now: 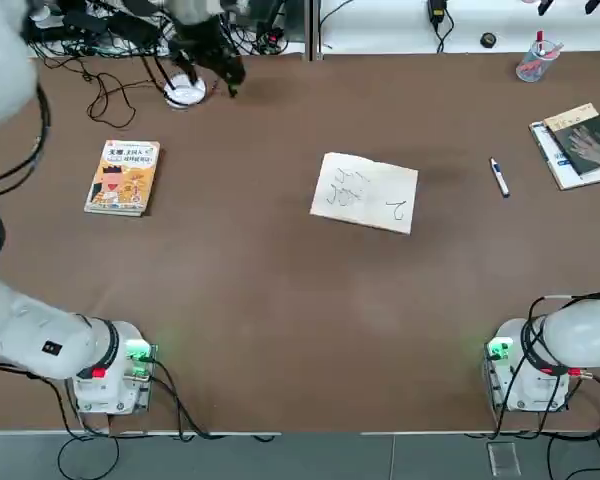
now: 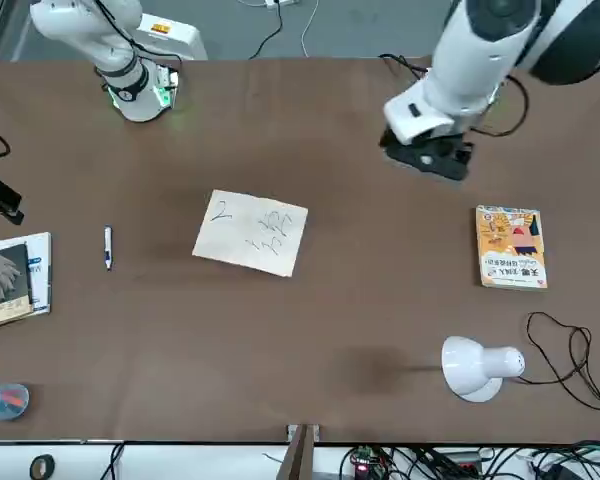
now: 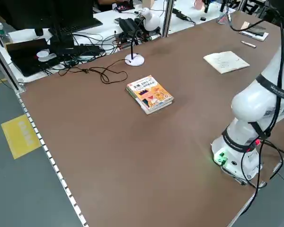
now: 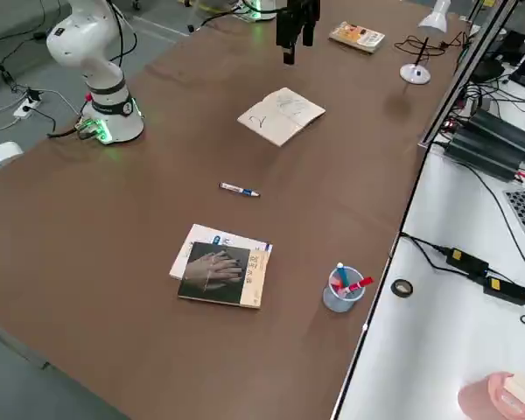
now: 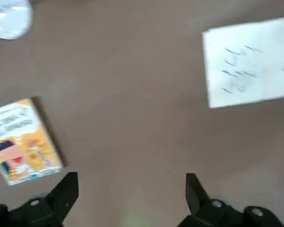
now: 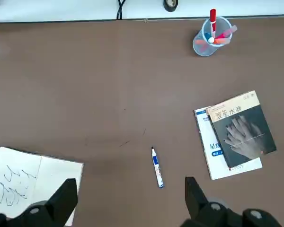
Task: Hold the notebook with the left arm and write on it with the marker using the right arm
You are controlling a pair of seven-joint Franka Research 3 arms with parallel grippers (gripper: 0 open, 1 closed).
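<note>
Brown and matte, the bench (image 1: 280,320) carries everything in the scene. The flat white rectangular paper notebook (image 1: 366,193), marked with dark handwritten scribbles, lies open near the bench's middle, nothing touching it. The slim white marker with a dark blue cap end (image 1: 499,178) lies flat toward the robot's right edge, well apart from the notebook, between it and a dark-covered book on white-blue papers (image 1: 578,145). A glossy orange-yellow illustrated book (image 1: 123,176) sits toward the left edge, a small white desk lamp (image 2: 477,366) stands near the far edge, and a clear plastic cup of pens (image 4: 343,287) stands near the far right corner.

The task looks to be at its very start: neither thing is held. The left arm's gripper (image 2: 430,152) hangs above bare bench between the illustrated book and the notebook, its black jaws apart and empty in the left wrist view. The right arm's gripper (image 6: 128,201) is raised over the bench with the marker and a corner of the notebook below it; its jaws also stand apart, empty.

Next, I judge, the left jaws need to travel over the notebook and press down on a margin, clear of the writing area. The thin paper may slide or buckle, so a flat, gentle push suits it. The right jaws must then descend on the marker's narrow, smooth round barrel, aligned across it.
</note>
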